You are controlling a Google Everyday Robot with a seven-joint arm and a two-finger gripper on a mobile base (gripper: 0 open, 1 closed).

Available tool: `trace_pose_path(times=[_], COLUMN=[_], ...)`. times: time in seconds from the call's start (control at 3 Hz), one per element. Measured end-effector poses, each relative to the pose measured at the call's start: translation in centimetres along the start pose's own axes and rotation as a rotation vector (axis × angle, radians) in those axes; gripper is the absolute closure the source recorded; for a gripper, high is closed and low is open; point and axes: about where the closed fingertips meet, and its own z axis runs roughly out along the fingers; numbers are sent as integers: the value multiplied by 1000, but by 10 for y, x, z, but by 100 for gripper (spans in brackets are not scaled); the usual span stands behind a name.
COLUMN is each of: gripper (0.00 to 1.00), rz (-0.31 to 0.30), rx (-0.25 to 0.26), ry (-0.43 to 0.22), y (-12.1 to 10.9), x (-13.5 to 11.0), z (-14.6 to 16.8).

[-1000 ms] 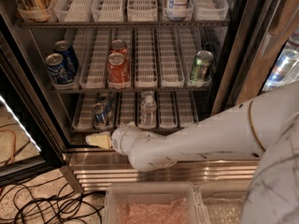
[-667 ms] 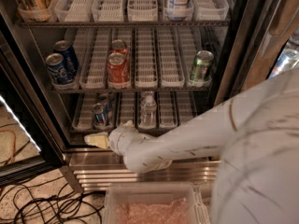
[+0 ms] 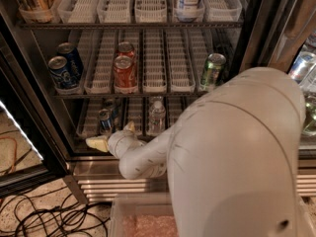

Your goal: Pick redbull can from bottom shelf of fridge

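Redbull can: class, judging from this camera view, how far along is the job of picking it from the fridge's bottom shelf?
Done: the fridge stands open, and the tool is at the bottom shelf, just in front of the redbull can. In hand: lining up the grasp; its fingers are apart, not gripping the can. Left: close on the can, lift it and draw it out.

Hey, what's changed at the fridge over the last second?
The arm swung in toward the camera and now fills the lower right of the view. The gripper barely shifted: it is open at the front of the bottom shelf, just in front of the redbull can, holding nothing. The redbull can, red can and water bottle stayed put.
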Motion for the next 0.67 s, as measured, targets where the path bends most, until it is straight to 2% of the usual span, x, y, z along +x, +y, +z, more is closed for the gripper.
trace_pose_path(times=[0.67], gripper=[12], rz=[-23], rx=[37], ry=[-60], y=[-2], x=[-11], z=[33])
